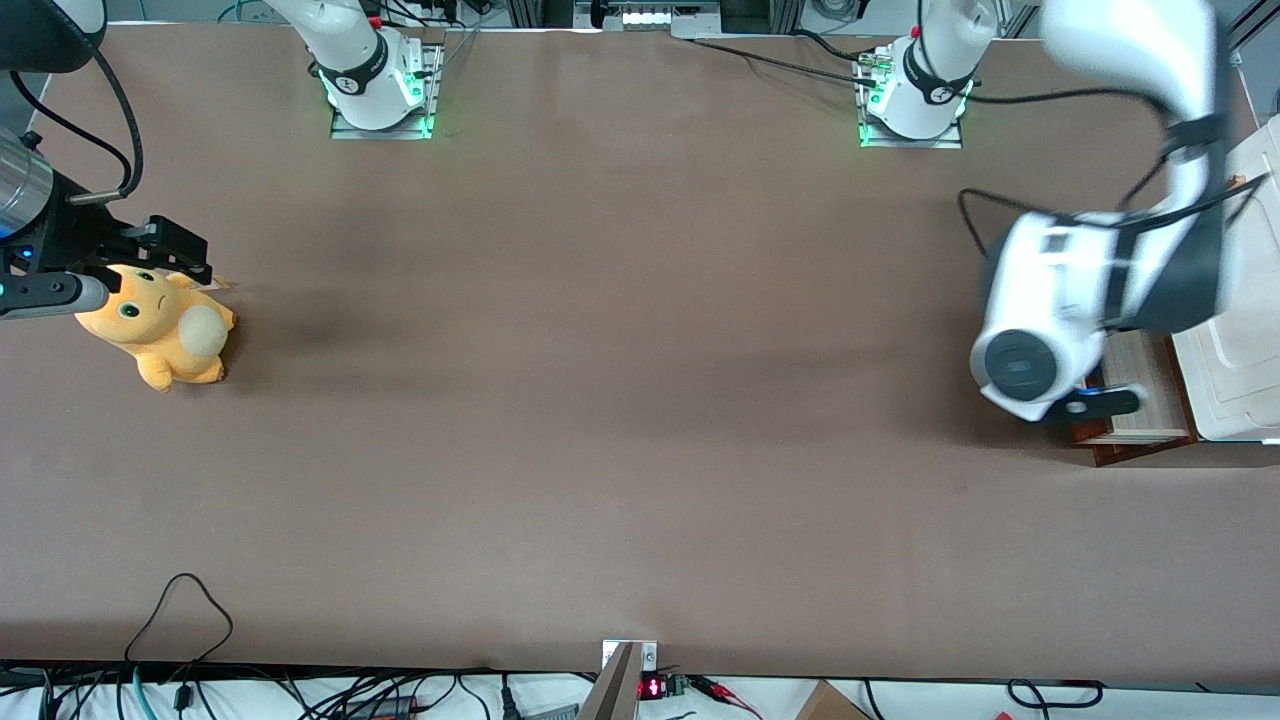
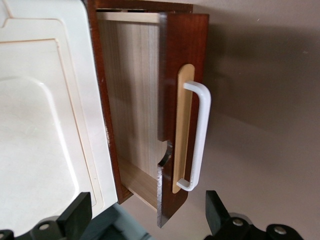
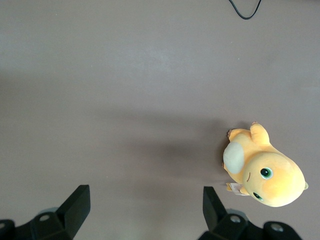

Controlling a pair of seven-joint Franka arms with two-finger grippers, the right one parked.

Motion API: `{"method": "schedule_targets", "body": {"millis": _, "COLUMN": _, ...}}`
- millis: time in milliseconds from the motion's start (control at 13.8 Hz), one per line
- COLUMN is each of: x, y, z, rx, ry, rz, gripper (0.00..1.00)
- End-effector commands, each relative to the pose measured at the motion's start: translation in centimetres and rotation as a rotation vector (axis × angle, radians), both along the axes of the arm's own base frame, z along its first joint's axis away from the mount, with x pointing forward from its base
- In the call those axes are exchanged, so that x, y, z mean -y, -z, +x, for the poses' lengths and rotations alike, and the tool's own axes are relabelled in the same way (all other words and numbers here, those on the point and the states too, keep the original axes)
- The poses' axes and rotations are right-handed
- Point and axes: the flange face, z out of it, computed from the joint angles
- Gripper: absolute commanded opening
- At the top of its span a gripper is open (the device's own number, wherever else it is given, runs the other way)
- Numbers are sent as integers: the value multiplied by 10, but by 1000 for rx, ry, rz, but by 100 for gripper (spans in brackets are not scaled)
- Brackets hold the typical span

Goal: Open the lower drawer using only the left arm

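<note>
The lower drawer (image 2: 183,55) stands pulled out of the cabinet, its pale wood inside (image 2: 132,90) showing. Its dark reddish-brown front carries a white loop handle (image 2: 200,135) on a pale wood strip. My left gripper (image 2: 147,217) hangs above the drawer's end, open and empty, one black finger (image 2: 79,214) over the cabinet's white top and the other finger (image 2: 216,212) over the table past the handle. It touches nothing. In the front view the left arm (image 1: 1100,290) leans over the drawer (image 1: 1140,405) at the working arm's end of the table and hides most of it.
The white cabinet top (image 2: 35,125) also shows in the front view (image 1: 1235,370), at the table's edge. An orange plush toy (image 1: 160,325) lies toward the parked arm's end of the brown table (image 1: 600,400). A black cable loop (image 1: 180,600) lies near the table's front edge.
</note>
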Motion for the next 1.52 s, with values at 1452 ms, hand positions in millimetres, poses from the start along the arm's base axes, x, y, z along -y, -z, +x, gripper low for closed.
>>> {"method": "schedule_targets", "body": {"millis": 1452, "x": -67, "y": -198, "z": -17, "rx": 358, "ry": 38, "rz": -614, "gripper": 100}}
